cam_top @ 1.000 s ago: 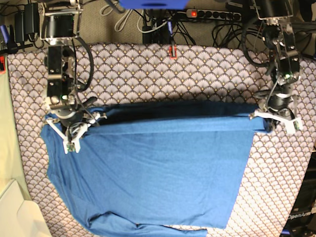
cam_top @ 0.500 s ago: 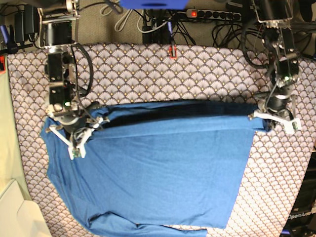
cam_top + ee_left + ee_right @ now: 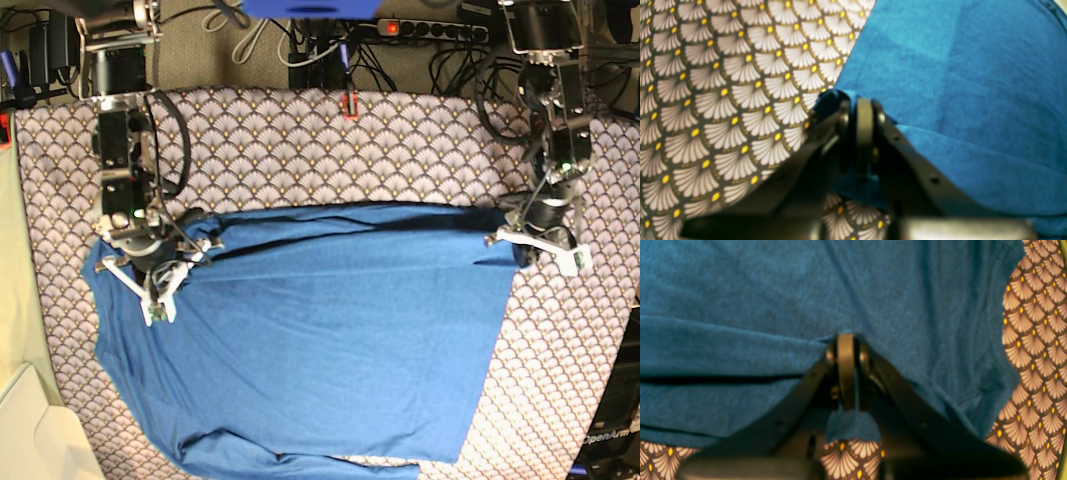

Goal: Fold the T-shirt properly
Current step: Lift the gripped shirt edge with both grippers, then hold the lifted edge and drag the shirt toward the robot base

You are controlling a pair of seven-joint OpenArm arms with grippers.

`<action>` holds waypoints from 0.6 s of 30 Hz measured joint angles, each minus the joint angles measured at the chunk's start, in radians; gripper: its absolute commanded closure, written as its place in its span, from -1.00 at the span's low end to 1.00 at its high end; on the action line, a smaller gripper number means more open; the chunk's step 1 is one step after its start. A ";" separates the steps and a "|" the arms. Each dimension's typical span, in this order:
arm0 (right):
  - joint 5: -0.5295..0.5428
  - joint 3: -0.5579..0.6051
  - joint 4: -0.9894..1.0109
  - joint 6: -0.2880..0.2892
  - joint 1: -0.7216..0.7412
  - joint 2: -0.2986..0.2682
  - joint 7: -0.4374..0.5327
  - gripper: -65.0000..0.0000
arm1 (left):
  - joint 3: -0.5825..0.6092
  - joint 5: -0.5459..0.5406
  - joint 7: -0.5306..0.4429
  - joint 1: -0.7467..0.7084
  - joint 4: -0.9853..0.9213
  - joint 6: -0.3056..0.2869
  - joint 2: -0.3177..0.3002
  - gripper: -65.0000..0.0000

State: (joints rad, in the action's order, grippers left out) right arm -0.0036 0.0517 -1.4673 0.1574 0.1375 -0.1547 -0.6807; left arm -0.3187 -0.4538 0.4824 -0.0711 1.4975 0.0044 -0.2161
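Observation:
The blue T-shirt lies spread over the patterned table, its far edge lifted and doubled toward the near side. My left gripper is at the fold's right end in the base view. In the left wrist view the left gripper is shut on a pinch of T-shirt cloth well above the tablecloth. My right gripper is at the fold's left end. The right wrist view shows the right gripper shut on a T-shirt fold, with a tab of cloth hanging below the jaws.
A power strip and tangled cables lie behind the table's far edge. A small red object sits at that edge. A cream surface borders the table at the near left. Bare patterned cloth shows behind and to the right of the shirt.
Both grippers have moved only a little. The right gripper has gone down the base view and the left gripper has shifted leftward, so the fold now sags in the middle.

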 measured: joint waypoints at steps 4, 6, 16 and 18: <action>0.000 0.001 0.002 0.000 0.010 0.000 0.000 1.00 | 0.007 0.003 -0.013 0.027 -0.023 0.000 -0.001 0.95; 0.000 0.001 0.002 0.000 0.017 0.000 0.001 1.00 | 0.007 0.000 -0.008 0.034 -0.047 0.000 0.000 0.95; 0.000 0.001 0.002 0.000 0.014 0.000 0.000 1.00 | 0.007 0.000 -0.007 0.039 -0.084 -0.001 0.000 0.18; 0.000 0.001 0.002 0.000 0.014 0.000 0.000 1.00 | 0.007 0.000 -0.007 0.039 -0.084 -0.001 0.000 0.00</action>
State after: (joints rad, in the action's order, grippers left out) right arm -0.0036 0.0528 -1.4651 0.1574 0.1520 -0.1551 -0.6807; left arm -0.3119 -0.4541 0.4755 -0.0326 1.4132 0.0032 -0.2161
